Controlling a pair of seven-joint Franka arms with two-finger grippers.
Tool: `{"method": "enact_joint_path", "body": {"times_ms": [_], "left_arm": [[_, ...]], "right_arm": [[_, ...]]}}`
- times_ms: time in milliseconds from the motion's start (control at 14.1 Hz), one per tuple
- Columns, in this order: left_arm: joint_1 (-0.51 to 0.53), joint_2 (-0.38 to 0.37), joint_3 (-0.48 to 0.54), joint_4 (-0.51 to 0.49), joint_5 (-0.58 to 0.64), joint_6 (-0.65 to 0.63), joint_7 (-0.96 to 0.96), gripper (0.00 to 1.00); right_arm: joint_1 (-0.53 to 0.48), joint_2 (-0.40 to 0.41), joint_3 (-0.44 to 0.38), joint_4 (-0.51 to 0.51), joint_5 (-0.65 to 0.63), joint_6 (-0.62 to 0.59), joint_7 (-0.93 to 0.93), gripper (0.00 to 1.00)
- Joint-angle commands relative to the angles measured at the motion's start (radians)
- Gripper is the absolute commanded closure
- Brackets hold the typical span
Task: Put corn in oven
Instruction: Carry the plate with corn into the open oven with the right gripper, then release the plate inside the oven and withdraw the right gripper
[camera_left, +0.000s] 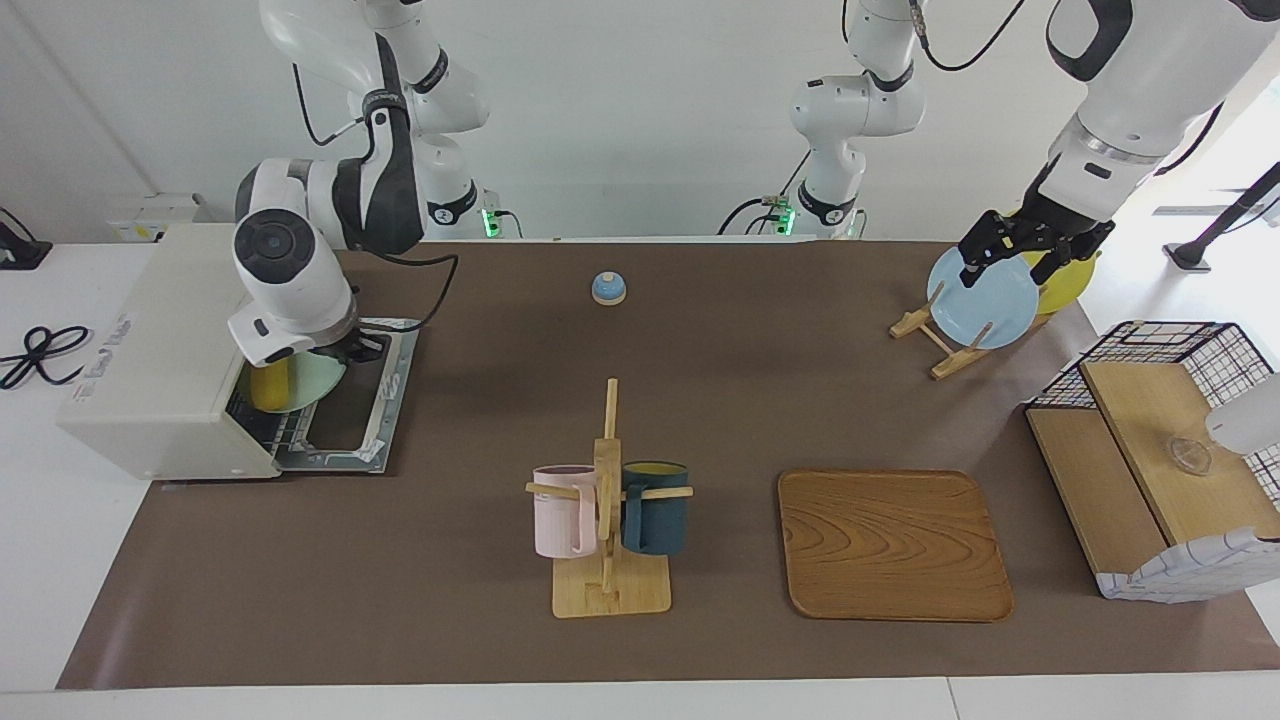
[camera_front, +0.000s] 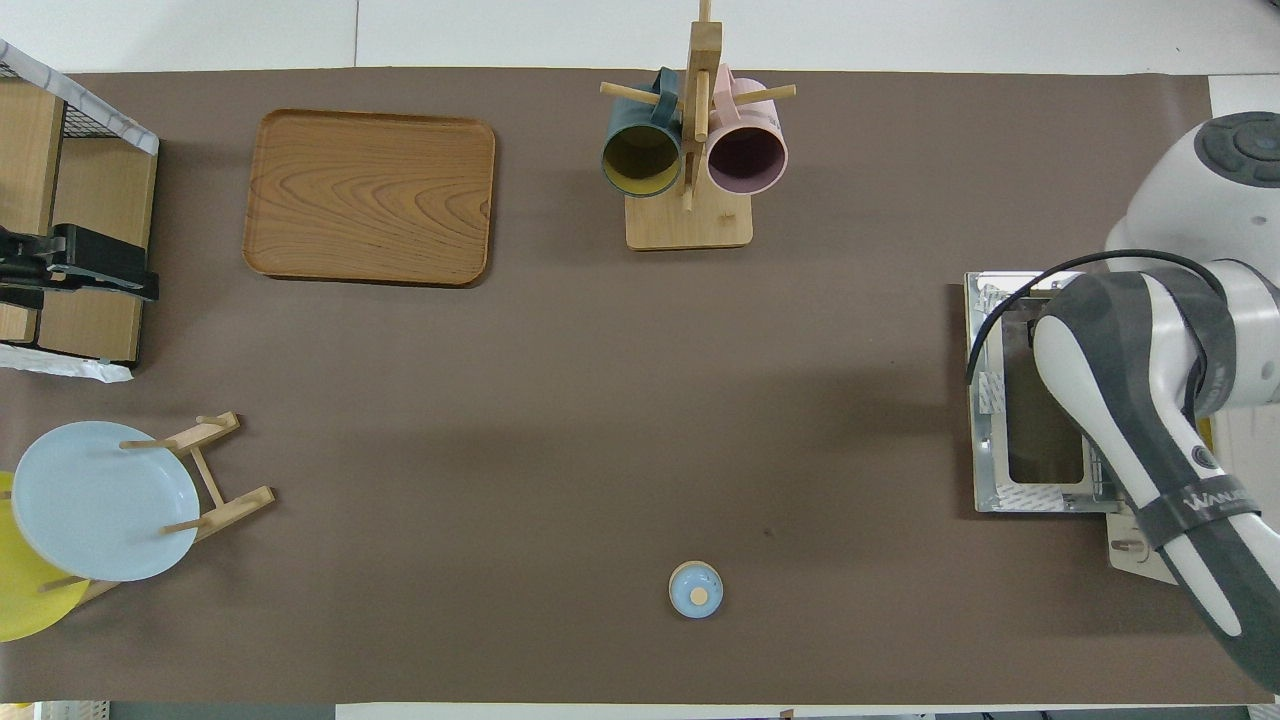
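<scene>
The corn (camera_left: 268, 387) lies in the oven (camera_left: 160, 360), at the right arm's end of the table (camera_left: 700, 400).

White rounded arms (camera_left: 300, 260) (dark grey joint bands, black cables).

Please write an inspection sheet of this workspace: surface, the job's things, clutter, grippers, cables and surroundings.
Surface: brown mat on a white table.
Job's things: oven with door folded open; corn on a green plate at the oven's mouth.
Clutter: cup stand with pink and blue cups, wooden tray, bell, plate rack with blue and yellow plates, wire shelf.
Grippers: right gripper over the green plate; left gripper above the wire shelf.
Cables: black cord beside the oven.
Surroundings: white wall.
</scene>
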Motion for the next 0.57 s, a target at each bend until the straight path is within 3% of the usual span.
{"method": "enact_joint_path", "body": {"times_ms": [0, 354, 495], "left_arm": [[0.006, -0.015, -0.007, -0.022, 0.044, 0.018, 0.005, 0.00], [0.006, -0.015, -0.007, -0.022, 0.047, 0.020, 0.007, 0.00], [0.008, -0.015, -0.008, -0.022, 0.045, 0.024, 0.004, 0.00]], "right_arm": [[-0.033, -0.060, 0.014, -0.129, -0.019, 0.114, -0.029, 1.00], [-0.083, -0.083, 0.014, -0.221, -0.017, 0.225, -0.118, 1.00], [-0.083, -0.083, 0.016, -0.221, -0.017, 0.225, -0.115, 0.86]]}}
